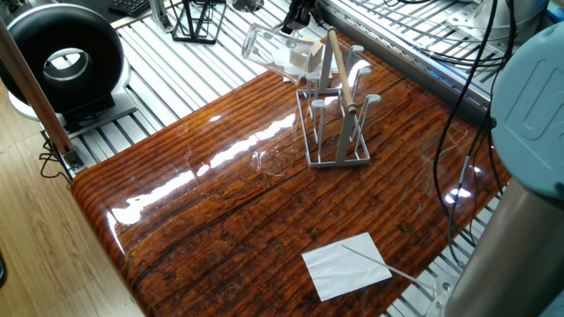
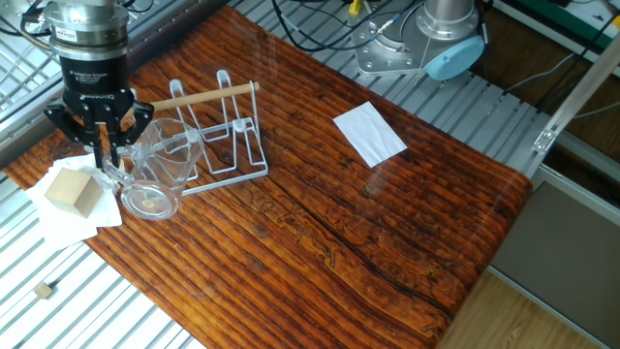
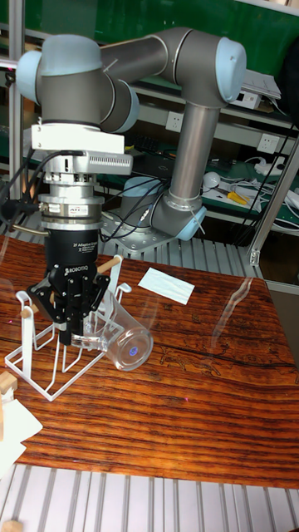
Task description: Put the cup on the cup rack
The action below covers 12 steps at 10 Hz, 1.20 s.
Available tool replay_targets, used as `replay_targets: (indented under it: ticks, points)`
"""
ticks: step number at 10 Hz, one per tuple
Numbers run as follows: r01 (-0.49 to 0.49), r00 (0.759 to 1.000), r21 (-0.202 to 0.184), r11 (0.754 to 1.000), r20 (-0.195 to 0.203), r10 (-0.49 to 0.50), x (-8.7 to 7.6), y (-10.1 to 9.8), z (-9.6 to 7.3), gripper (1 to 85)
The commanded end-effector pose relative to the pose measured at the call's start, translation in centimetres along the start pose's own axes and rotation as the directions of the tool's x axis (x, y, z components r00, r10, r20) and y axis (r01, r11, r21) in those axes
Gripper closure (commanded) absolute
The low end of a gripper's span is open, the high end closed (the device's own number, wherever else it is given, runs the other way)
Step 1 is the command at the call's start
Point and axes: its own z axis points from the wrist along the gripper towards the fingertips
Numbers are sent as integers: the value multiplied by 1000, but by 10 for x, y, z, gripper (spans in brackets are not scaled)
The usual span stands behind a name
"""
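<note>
The cup [image 2: 155, 173] is a clear glass mug, tipped nearly onto its side and held off the table. My gripper [image 2: 105, 160] is shut on the cup's handle, fingers pointing down. In the tall fixed view the gripper [image 3: 71, 332] hangs over the rack's near end, with the cup [image 3: 118, 339] sticking out to its right. The cup rack [image 2: 221, 136], grey wire with a wooden rod handle, stands just right of the cup. In one fixed view the cup [image 1: 269, 51] hovers at the far table edge, left of the cup rack [image 1: 339, 123].
A wooden block [image 2: 70, 189] lies on white paper at the table's left corner, below the gripper. A white sheet [image 2: 370, 134] lies further along the table. A black wire stand [image 1: 196, 22] and a black round device [image 1: 66, 57] sit off the table.
</note>
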Motion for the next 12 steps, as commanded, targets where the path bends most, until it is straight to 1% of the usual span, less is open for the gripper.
replay_targets:
  ticks: [1, 4, 6, 8, 9, 12]
  points:
    - [-9, 1000, 4, 1000, 5, 9, -1, -2, -2, 847]
    - [2, 1000, 2, 1000, 7, -2, -1, -1, -2, 847]
    - [-14, 1000, -5, 1000, 12, 14, -3, 0, -2, 847]
    - [-21, 1000, -5, 1000, -3, 21, 1, 0, -2, 847]
    - [-28, 1000, -19, 999, 1, 28, 0, 4, -2, 847]
    - [-37, 999, -25, 999, 5, 38, 0, 4, -3, 847]
